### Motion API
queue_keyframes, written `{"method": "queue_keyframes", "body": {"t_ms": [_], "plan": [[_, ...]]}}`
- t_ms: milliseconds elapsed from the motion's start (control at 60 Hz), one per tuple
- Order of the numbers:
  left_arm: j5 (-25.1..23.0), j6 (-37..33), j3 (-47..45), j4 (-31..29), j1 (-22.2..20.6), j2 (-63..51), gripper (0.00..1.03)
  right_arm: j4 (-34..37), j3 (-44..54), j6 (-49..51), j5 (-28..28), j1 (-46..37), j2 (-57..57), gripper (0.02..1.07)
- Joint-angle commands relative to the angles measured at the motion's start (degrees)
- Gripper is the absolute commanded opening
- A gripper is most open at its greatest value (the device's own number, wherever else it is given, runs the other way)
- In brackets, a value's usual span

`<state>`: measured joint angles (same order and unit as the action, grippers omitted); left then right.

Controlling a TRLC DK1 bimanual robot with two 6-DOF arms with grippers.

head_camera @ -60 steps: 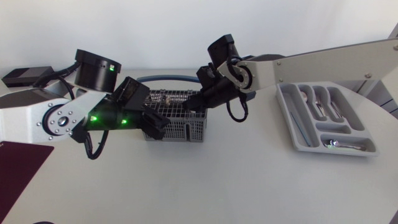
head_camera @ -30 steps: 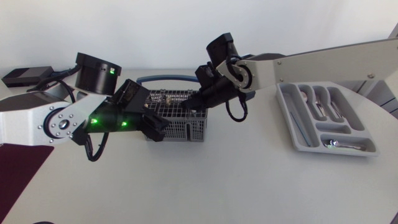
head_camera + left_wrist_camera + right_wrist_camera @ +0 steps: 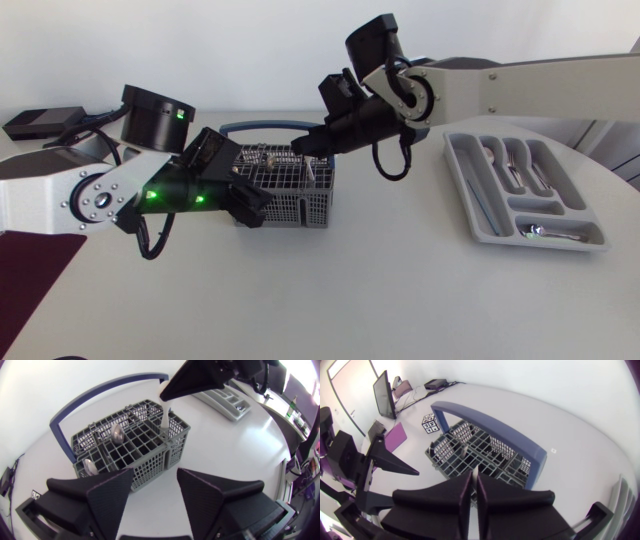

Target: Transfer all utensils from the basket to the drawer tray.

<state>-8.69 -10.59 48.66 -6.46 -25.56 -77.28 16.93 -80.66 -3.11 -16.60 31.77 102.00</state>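
A grey wire basket [image 3: 285, 200] with a blue handle [image 3: 262, 126] stands at the table's middle. My right gripper [image 3: 306, 148] hangs over its far right corner, shut on a pale utensil handle [image 3: 164, 416] whose lower end is still inside a corner compartment. The right wrist view shows those fingers [image 3: 447, 497] pressed together above the basket [image 3: 470, 450]. Two spoons [image 3: 116, 434] stand in other compartments. My left gripper [image 3: 155, 477] is open at the basket's near side [image 3: 150, 467], touching nothing. The grey drawer tray [image 3: 478, 215] lies at the right with several utensils in it.
A black box [image 3: 40, 122] sits at the far left edge. A dark maroon mat [image 3: 30, 270] covers the near left corner. A small marker tag [image 3: 428, 422] lies on the table beyond the basket. Bare white table lies between basket and tray.
My right gripper closed on the utensil handle in the basket, then rose and shifted slightly right, drawing it upward. The left arm has stayed still.
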Motion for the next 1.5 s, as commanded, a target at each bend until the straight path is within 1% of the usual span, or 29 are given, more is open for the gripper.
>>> {"method": "queue_keyframes", "body": {"t_ms": [0, 267, 450, 567, 733, 783, 917, 950, 983, 1117, 1233, 1333, 1433, 1483], "plan": [[-0.3, -1.1, -1.7, 0.6, 0.0, -0.1, 0.61, 1.4, 0.9, -1.6, -1.1, -0.4, -2.5, 0.08], [-0.2, -1.3, -1.9, 0.6, -0.4, -0.3, 0.61, 2.2, 1.0, -3.0, -3.5, -1.1, -6.4, 0.08], [-0.1, -1.5, -2.2, 0.0, -0.4, 0.2, 0.61, 3.5, 3.2, -2.9, -4.8, -3.7, -12.0, 0.08], [0.0, -1.6, -2.1, -0.7, 0.0, 1.2, 0.61, 6.0, 6.6, 0.0, -4.5, -7.2, -17.4, 0.08], [0.7, -1.6, -1.6, -2.1, 0.2, 1.6, 0.61, 9.5, 11.4, 5.8, -1.1, -13.6, -23.1, 0.08], [0.9, -1.6, -1.5, -2.6, 0.2, 1.9, 0.61, 10.8, 13.4, 9.0, 1.4, -15.8, -24.8, 0.08], [0.9, -1.6, -1.4, -3.8, 0.2, 3.3, 0.61, 11.5, 19.2, 15.9, 7.7, -21.7, -28.4, 0.08], [1.0, -1.6, -1.4, -4.0, 0.3, 3.4, 0.61, 11.4, 20.1, 17.1, 8.3, -23.2, -28.7, 0.08], [1.0, -1.6, -1.4, -4.4, 0.4, 3.7, 0.61, 11.4, 22.0, 19.7, 8.6, -26.7, -28.6, 0.08], [1.1, -1.6, -1.6, -5.2, 0.6, 4.4, 0.61, 8.3, 26.3, 27.6, 9.7, -36.8, -27.3, 0.08], [1.1, -1.6, -1.5, -6.1, 0.9, 5.0, 0.61, 4.7, 27.6, 33.8, 9.7, -45.7, -24.0, 0.08], [1.1, -1.6, -1.5, -6.7, 1.0, 5.7, 0.61, 2.1, 28.0, 37.5, 10.4, -50.7, -21.6, 0.08], [1.6, -1.6, -1.4, -7.4, 1.0, 6.2, 0.61, -0.7, 28.8, 40.8, 11.2, -53.6, -18.9, 0.08], [2.0, -1.6, -1.5, -7.7, 1.0, 6.4, 0.61, -3.2, 29.4, 42.6, 12.2, -54.8, -17.4, 0.08]]}}
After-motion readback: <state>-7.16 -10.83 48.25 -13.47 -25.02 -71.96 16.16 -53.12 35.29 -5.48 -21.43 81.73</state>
